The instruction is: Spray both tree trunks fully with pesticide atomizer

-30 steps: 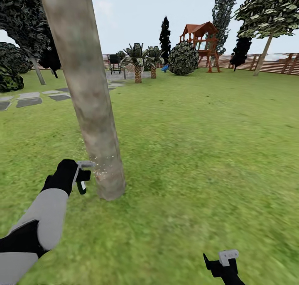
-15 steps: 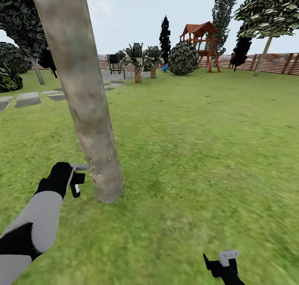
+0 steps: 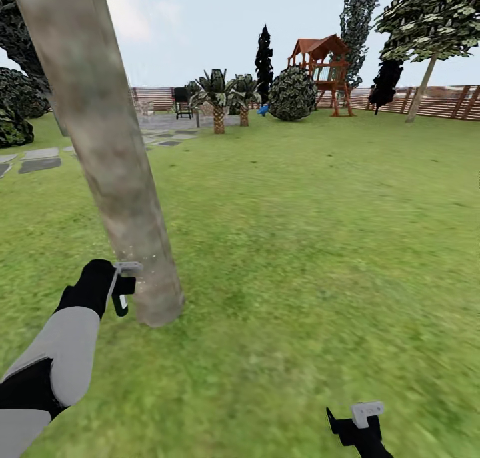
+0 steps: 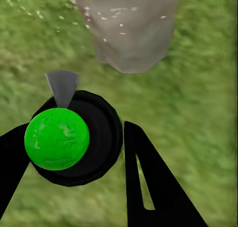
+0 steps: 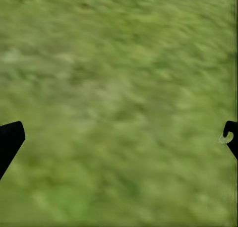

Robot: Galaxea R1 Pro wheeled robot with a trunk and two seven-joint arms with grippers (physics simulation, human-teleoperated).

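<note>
Green-capped pesticide atomizer point(image 4: 57, 138) is sitting clamped in our left gripper point(image 3: 120, 288) fingers at lower left, spraying the tree trunk point(image 3: 107, 158), which has been sliding leftward in frame; right gripper point(image 3: 357, 423) fingers are hanging apart.

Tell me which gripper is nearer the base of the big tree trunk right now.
Left. The left gripper, holding the atomizer, sits right beside the tree trunk near its base. The right gripper hangs far off over open grass.
</note>
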